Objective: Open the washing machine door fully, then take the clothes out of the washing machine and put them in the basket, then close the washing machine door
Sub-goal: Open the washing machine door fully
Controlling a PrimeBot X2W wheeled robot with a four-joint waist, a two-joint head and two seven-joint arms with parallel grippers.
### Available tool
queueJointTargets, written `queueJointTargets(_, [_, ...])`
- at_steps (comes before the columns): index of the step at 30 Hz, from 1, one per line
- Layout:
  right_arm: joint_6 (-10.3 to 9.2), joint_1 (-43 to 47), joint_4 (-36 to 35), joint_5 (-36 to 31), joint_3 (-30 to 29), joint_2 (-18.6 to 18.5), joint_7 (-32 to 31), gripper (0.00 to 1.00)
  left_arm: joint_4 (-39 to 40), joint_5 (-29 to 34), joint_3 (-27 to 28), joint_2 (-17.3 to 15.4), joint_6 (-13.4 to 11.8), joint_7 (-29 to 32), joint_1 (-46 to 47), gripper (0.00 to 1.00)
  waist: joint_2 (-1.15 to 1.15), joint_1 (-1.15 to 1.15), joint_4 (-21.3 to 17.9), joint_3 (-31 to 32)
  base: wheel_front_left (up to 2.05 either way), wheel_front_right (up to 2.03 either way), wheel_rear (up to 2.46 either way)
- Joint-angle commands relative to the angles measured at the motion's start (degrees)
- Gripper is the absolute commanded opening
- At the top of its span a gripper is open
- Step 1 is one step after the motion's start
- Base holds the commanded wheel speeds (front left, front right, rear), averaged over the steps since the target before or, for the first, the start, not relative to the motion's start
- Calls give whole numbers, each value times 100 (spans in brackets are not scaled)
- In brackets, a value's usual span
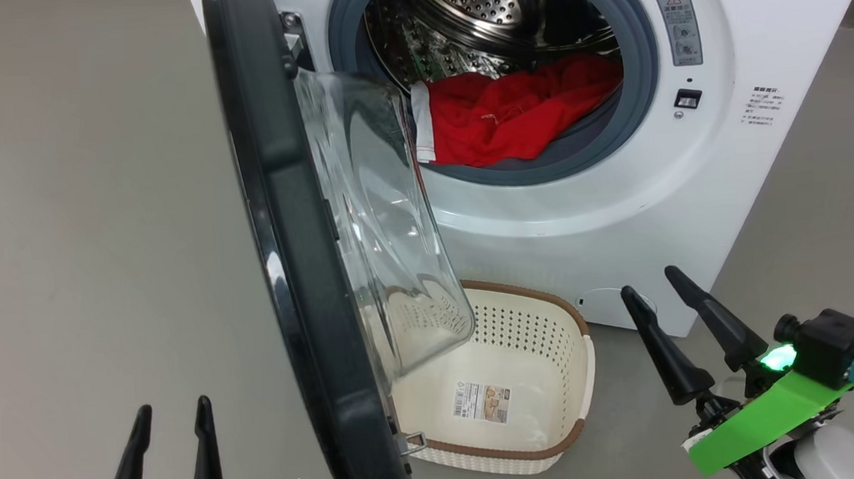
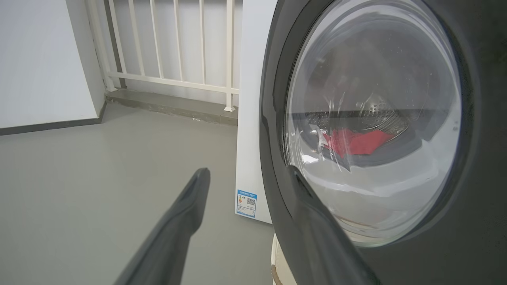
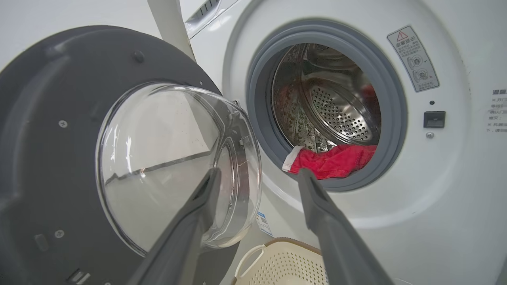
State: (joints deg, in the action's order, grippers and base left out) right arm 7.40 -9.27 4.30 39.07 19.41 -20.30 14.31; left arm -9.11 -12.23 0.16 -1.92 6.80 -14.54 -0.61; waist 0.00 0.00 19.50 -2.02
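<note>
The white washing machine (image 1: 620,203) stands ahead with its round black-rimmed door (image 1: 290,264) swung out toward me, the glass bowl (image 1: 381,228) facing right. Red clothes (image 1: 516,113) with a white band lie at the drum's front lip, also in the right wrist view (image 3: 332,160). The cream basket (image 1: 512,384) sits on the floor below the opening, partly behind the door. My left gripper (image 1: 170,430) is open at the lower left, outside the door (image 2: 396,130). My right gripper (image 1: 660,291) is open at the lower right, empty, pointing at the machine (image 3: 435,198).
Grey floor (image 1: 80,219) stretches wide to the left of the door. A white railing (image 2: 174,43) and a white wall (image 2: 39,59) stand beyond the machine in the left wrist view. The basket's rim (image 3: 277,257) lies to the left of the right fingers in the head view.
</note>
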Motion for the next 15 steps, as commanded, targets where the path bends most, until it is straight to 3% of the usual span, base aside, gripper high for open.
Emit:
queueJointTargets(1, [9,40,-64,-278,25,-5,67,100,174,-28,176,-96,-33,-46,224,100,0,0,7,-2,0,0,0])
queueJointTargets(15, [9,140,134,-854,-229,255,68,100,205,-75,166,-96,-62,-46,228,100,0,0,84,12,0,0,0])
